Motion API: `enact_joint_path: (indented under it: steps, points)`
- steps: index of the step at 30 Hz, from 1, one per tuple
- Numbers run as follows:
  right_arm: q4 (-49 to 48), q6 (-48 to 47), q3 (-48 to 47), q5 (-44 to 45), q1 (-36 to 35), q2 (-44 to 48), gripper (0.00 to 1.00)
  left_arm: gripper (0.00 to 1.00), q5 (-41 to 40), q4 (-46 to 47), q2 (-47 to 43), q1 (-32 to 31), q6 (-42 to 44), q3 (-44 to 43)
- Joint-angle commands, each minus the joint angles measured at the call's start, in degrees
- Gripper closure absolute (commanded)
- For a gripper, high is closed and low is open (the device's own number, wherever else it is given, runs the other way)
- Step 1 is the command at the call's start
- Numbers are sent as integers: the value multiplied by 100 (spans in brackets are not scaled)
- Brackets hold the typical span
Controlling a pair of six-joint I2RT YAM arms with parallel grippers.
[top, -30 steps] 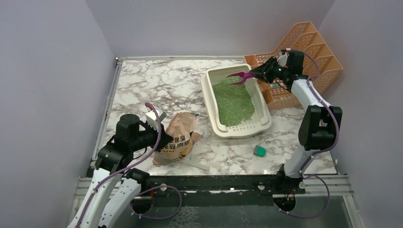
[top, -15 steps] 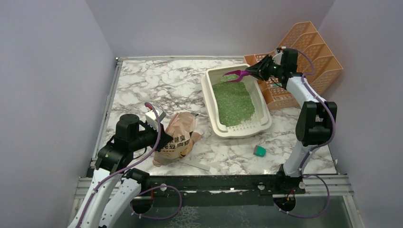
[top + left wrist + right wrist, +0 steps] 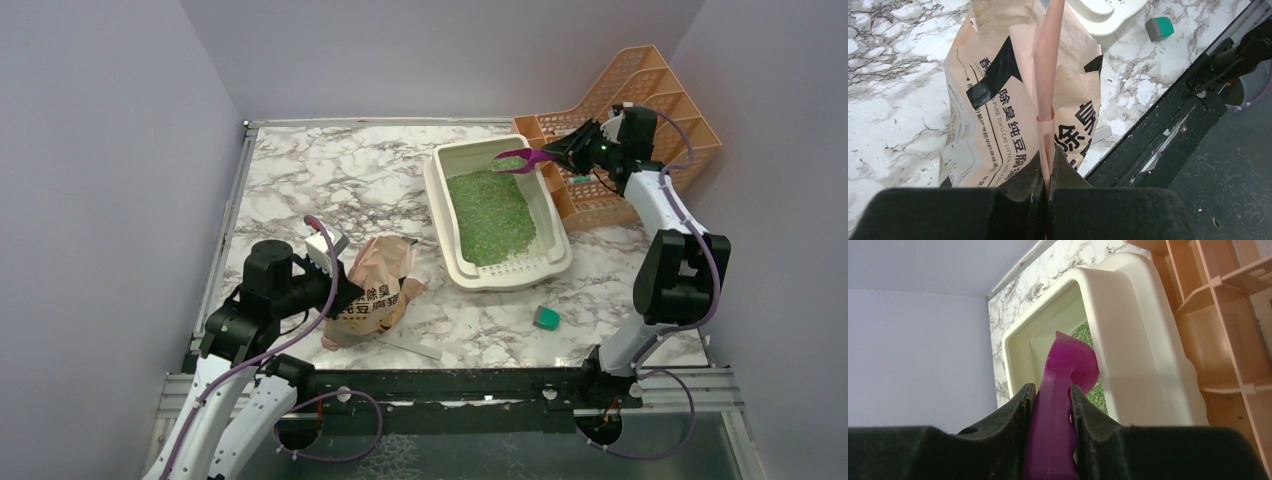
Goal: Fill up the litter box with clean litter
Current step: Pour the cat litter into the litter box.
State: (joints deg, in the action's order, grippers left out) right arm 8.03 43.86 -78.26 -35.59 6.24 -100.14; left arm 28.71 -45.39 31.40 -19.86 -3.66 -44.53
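Note:
The cream-white litter box (image 3: 437,190) (image 3: 1148,330) stands at the back right of the marble table, with green clean litter (image 3: 488,214) (image 3: 1098,390) spread across its floor. My right gripper (image 3: 572,150) (image 3: 1053,387) is shut on the handle of a magenta scoop (image 3: 524,161) (image 3: 1068,365). The scoop hangs over the box's far right corner with green granules in its bowl. My left gripper (image 3: 345,292) (image 3: 1048,167) is shut on a fold of the tan paper litter bag (image 3: 375,290) (image 3: 998,100), which stands near the front left.
An orange mesh file rack (image 3: 650,105) (image 3: 1228,330) stands to the right of the litter box, close to the right arm. A small teal block (image 3: 546,318) (image 3: 1159,28) lies on the marble in front of the box. Grey walls close in the left, back and right sides.
The right gripper has drawn the scoop to the right and slightly back along the box's far end, and the scoop now shows green granules in it. The left arm and bag have not moved.

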Motion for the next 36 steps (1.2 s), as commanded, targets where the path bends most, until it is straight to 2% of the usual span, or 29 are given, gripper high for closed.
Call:
enact_joint_path:
  steps: [1,14,21,25,32,36]
  points:
    - [246,-313,310,148,235,577,99,100,-76,-67,-62,35,-21,68]
    - [1157,-892,1579,-34,298,2208,99,100,-29,-62,-120,49,-11,76]
    - [1845,-1328,1662,419,337,2838,99,100,-6,-65,-147,51,12,76]
    - [1483,-1111,1396,232,369,2495,99,100,-14,-61,-138,52,9,76]
    - [91,-181,849,-391,369,1304,99,100,-90,-67,-151,52,-33,76]
    - [-61,-39,125,-460,369,556,99,100,-119,-59,-123,69,-50,76]
